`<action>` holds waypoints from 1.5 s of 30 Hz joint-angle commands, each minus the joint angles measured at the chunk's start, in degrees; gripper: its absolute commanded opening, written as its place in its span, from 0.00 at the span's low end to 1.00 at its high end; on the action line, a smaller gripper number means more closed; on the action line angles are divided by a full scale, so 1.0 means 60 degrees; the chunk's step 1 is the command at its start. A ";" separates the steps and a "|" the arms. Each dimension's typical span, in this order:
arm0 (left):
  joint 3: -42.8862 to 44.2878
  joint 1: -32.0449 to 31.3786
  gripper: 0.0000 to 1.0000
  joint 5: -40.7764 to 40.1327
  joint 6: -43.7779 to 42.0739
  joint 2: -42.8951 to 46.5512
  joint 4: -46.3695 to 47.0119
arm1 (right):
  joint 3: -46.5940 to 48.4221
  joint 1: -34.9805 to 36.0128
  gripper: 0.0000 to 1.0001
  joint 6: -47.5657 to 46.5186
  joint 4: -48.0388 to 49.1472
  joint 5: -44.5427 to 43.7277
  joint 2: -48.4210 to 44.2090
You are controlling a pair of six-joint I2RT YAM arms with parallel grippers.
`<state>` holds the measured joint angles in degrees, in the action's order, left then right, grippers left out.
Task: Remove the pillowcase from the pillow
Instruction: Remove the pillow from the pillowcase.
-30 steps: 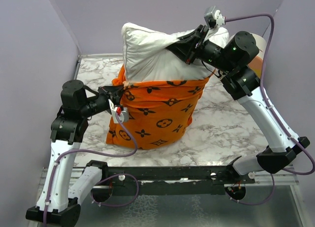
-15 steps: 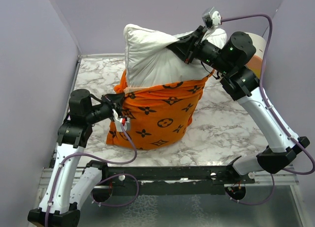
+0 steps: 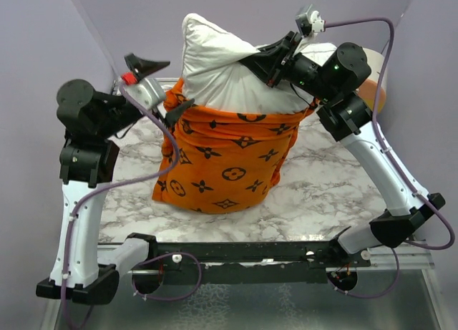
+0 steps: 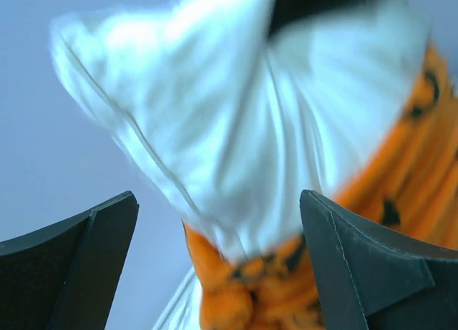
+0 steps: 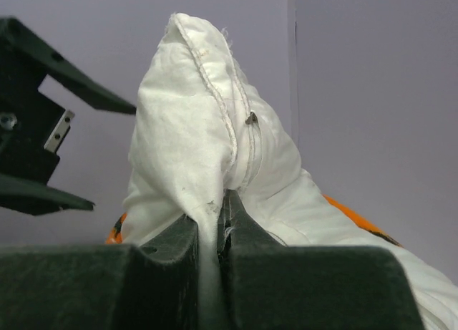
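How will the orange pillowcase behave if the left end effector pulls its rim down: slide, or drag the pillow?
Probably floppy: the orange pillowcase is creased and bunched at its rim, so it should gather rather than stay stiff. It hugs the plump pillow, so expect drag, though the right end effector pinching the pillow's top should help.

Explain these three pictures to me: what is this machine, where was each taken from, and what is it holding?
These are two white-and-black robot arms bolted to a marbled white table. One picture looks down from above; the other two come from a camera on each wrist, showing that arm's own black fingers. On the table stands a plump white fabric pillow, its lower half inside an orange pillowcase with dark flower shapes. The right gripper is pinched shut on the pillow's fabric near the top. The left gripper is open near the pillowcase's bunched edge, holding nothing.
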<state>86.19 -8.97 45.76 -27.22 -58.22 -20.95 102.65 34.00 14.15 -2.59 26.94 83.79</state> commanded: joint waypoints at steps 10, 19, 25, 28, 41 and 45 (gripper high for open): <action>0.4399 0.0030 0.99 0.0223 0.6898 -0.3699 0.1125 | 0.2721 0.1513 0.01 -0.0300 0.0599 0.1290 0.1396; 0.4191 0.0156 0.00 0.1171 0.8364 -0.4046 0.2684 | -0.0099 0.1356 0.59 0.0530 0.1140 -0.1045 -0.0729; 0.4885 0.0358 0.00 0.0632 0.7927 -0.4012 0.2166 | -0.3686 -0.0449 0.69 0.1989 0.0582 -0.2301 -0.3629; 0.5110 0.0367 0.00 0.0524 0.7775 -0.4037 0.1961 | -0.5266 -0.1731 0.69 0.2660 0.0285 -0.2028 -0.4508; 0.4812 0.0368 0.00 0.1115 0.7414 -0.3788 0.1840 | -0.7299 -0.3027 0.57 0.5157 0.0606 -0.2830 -0.4474; 0.4662 0.0367 0.00 0.1260 0.7276 -0.3715 0.1835 | -0.7382 -0.3044 0.55 0.5716 0.1149 -0.2389 -0.4067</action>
<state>114.28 -6.85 50.94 17.61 -82.96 -11.60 58.67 16.10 43.38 0.16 12.25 57.89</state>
